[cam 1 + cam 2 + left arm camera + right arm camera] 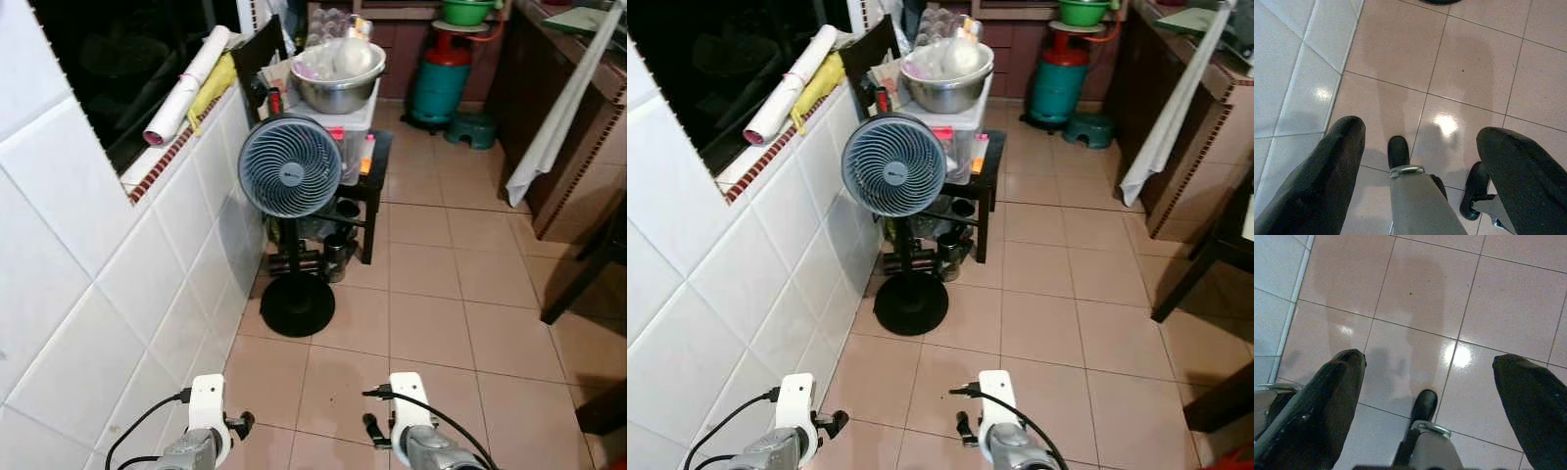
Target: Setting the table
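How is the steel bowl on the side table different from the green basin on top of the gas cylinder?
The steel bowl is shiny bare metal, the green basin is bright green. The steel bowl holds pale bagged items, while the green basin's contents can't be seen. The steel bowl sits nearer the fan, the green basin farther back. Both are round and upright.

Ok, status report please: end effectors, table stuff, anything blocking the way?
Left end effector open, empty. Right end effector open, empty, both over floor. No tableware in hand. Standing fan ahead by tiled wall.

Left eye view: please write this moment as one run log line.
left hand open, empty | right hand open, empty | fan ahead | floor
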Tool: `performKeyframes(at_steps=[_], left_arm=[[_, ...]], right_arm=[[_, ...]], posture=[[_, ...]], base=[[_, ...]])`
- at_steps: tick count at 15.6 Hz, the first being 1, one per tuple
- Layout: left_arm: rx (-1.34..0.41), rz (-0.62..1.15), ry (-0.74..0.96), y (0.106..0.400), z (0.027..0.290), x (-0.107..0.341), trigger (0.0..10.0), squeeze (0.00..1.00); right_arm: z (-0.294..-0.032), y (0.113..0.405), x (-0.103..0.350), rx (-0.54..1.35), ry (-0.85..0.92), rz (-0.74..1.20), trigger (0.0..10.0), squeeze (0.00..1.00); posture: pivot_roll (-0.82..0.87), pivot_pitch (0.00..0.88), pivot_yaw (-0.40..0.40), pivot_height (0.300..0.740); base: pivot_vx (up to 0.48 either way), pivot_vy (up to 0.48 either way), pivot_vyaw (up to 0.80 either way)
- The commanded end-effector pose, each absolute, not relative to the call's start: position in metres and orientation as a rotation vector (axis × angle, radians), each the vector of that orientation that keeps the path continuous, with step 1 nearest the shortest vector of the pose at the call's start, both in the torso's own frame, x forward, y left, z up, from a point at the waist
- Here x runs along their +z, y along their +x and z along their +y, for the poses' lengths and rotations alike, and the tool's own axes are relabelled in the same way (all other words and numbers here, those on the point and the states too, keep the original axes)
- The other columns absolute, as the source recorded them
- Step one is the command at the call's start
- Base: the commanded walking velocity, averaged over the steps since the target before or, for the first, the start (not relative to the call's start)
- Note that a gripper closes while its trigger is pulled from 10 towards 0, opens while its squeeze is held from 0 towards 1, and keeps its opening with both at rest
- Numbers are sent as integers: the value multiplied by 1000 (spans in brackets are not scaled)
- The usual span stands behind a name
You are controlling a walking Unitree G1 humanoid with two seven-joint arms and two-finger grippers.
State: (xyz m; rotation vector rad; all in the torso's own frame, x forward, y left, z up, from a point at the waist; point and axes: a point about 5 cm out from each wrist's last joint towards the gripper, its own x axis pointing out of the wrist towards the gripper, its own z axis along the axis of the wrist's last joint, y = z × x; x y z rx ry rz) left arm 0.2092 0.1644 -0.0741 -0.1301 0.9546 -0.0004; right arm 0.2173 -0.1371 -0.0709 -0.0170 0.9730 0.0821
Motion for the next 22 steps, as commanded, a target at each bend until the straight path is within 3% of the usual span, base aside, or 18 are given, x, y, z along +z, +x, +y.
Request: performKeyframes(at_steps=[1, 4, 6, 7, 9, 11, 13, 18, 22], left_arm=[[21, 969, -127, 206, 169, -76, 10000, 0], [2, 957, -98, 207, 169, -75, 10000, 0], [-96, 837, -9, 230, 171, -59, 10000, 0], [-120, 799, -3, 238, 172, -54, 10000, 0], [-166, 606, 18, 269, 179, -25, 10000, 0], [-245, 362, -79, 286, 179, 3, 10000, 0], [-247, 256, -61, 279, 184, 11, 10000, 0], [-141, 43, -116, 231, 199, 30, 10000, 0], [-137, 104, -162, 204, 199, 29, 10000, 0]], right_arm=[[-137, 218, -71, 84, -24, 981, 10000, 0], [-138, 220, -69, 73, 2, 963, 10000, 0], [-134, 244, -53, 134, 152, 859, 10000, 0], [-138, 254, -45, 139, 148, 794, 10000, 0], [-142, 282, -20, 205, 186, 656, 10000, 0], [-146, 301, 3, 274, 211, 519, 10000, 0], [-155, 302, 9, 277, 192, 453, 10000, 0], [-186, 265, 25, 300, 107, 248, 10000, 0], [-198, 233, 38, 285, 93, 211, 10000, 0]], posture=[[-16, 0, 29, 740], [-23, 0, 34, 740], [-26, 0, 40, 740], [-24, 0, 43, 740], [-20, 0, 53, 740], [-8, 0, 50, 740], [1, 0, 47, 740], [-5, 0, 65, 740], [-29, 0, 94, 740]], base=[[0, 0, 0], [0, 0, 0], [0, 0, 0], [0, 0, 0], [0, 0, 0], [0, 0, 0], [0, 0, 0], [0, 0, 0], [0, 0, 0]])
